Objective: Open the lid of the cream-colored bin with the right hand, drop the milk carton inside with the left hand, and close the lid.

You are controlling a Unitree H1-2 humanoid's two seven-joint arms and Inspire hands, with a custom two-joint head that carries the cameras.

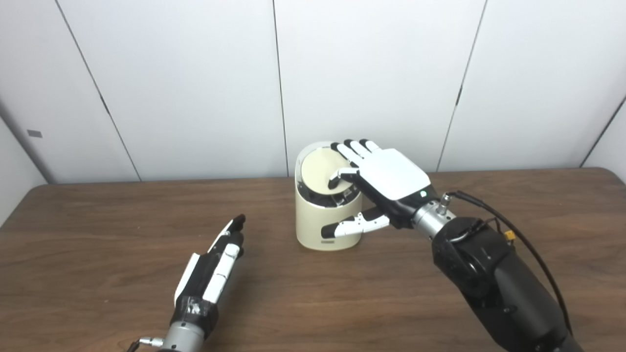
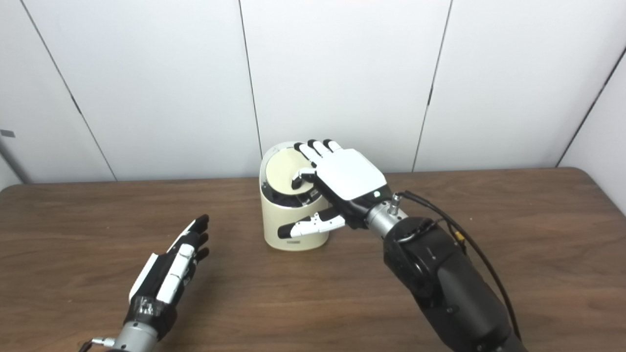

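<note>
Left eye view: right hand [image 1: 386, 178], fingers spread, lies flat on the tilted lid [image 1: 320, 172] of the cream-colored bin [image 1: 325, 222] mid-table; left hand [image 1: 212, 266] empty, fingers straight together; no milk carton visible. Judged: closing; next, press lid level

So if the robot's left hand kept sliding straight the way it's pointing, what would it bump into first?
Probably nothing on the table. The left hand points up and slightly right, passing left of the cream-colored bin, so it looks free until the white wall. Depth is hard to judge.
</note>
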